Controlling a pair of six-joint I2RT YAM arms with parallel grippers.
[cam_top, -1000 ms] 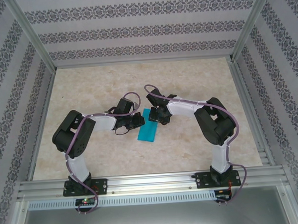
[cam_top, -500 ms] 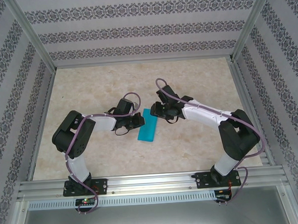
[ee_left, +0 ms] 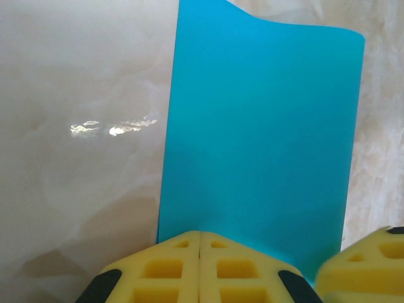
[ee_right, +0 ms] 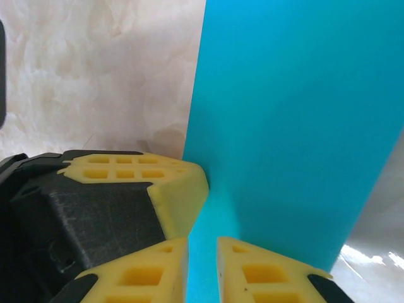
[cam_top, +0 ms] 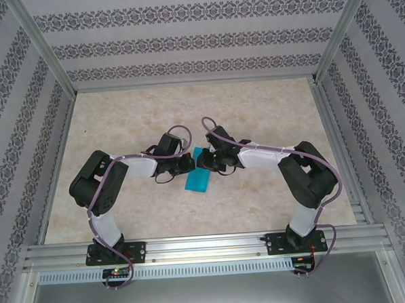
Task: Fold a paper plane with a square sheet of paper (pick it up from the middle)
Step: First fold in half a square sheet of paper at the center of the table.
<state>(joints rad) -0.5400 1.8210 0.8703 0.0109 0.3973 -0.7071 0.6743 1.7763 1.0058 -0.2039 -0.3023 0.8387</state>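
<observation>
The square sheet of paper [cam_top: 198,181] lies on the table as a narrow teal-blue rectangle, folded over. My left gripper [cam_top: 189,164] is shut, its yellow fingertips [ee_left: 200,235] together at the sheet's left edge, toward the far end; I cannot tell whether paper is pinched between them. My right gripper [cam_top: 206,162] hovers over the same end of the sheet [ee_right: 297,126], right beside the left gripper's fingers [ee_right: 172,183]. Its jaws [ee_right: 202,252] stand a narrow slit apart, with teal paper showing through the gap. The right gripper's finger [ee_left: 360,265] shows at the corner of the left wrist view.
The pale marbled tabletop [cam_top: 254,108] is walled by patterned panels with aluminium posts [cam_top: 44,51]. A metal rail [cam_top: 207,246] runs along the near edge, where both arm bases are bolted. The two wrists nearly touch over the paper.
The right arm swung out to the right and came back to the paper's far end beside the left gripper, its jaws narrowing. The left arm and the paper stayed put.
</observation>
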